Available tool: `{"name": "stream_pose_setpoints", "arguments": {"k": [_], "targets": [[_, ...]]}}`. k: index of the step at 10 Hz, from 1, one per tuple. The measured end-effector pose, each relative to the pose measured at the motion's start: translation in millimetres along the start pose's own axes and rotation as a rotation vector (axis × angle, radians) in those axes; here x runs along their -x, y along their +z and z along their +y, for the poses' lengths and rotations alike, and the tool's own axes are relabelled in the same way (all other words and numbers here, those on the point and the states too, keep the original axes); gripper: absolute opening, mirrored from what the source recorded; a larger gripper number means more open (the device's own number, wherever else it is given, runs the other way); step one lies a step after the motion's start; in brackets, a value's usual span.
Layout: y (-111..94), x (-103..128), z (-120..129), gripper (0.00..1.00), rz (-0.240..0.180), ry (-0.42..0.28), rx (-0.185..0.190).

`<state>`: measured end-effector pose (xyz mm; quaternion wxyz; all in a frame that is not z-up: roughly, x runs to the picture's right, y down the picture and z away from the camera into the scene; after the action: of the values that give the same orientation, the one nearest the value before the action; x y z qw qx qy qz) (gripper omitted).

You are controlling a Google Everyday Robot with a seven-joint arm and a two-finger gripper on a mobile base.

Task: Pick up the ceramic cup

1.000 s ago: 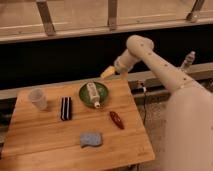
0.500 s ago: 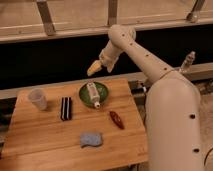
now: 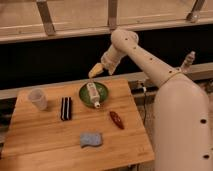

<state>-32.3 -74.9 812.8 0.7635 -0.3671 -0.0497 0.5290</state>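
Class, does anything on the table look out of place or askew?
A white bottle lies on its side in the green bowl, overhanging its rim. The ceramic cup stands upright; the end effector hovers above the bowl.

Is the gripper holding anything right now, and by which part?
Nothing is held. The gripper hangs open above the far rim of the green bowl; the ceramic cup stands apart, untouched, on the table.

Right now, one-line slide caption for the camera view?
Open gripper hovers near the green bowl, apart from the pale handleless ceramic cup at the wooden table's left edge.
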Motion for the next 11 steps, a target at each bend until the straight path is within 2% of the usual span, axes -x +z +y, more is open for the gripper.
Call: {"name": "stream_pose_setpoints", "arguments": {"k": [2, 3, 7, 8, 11], "targets": [[18.6, -5.7, 35.4, 0.8, -0.004, -0.037, 0.0], [33.5, -12.8, 67.8, 0.8, -0.005, -0.067, 0.003], [74.4, -28.8, 166.4, 0.8, -0.011, -0.164, 0.037], [78.3, -31.0, 176.3, 0.8, -0.012, -0.174, 0.041], [78.3, -32.4, 175.8, 0.8, -0.014, -0.169, 0.042]]}}
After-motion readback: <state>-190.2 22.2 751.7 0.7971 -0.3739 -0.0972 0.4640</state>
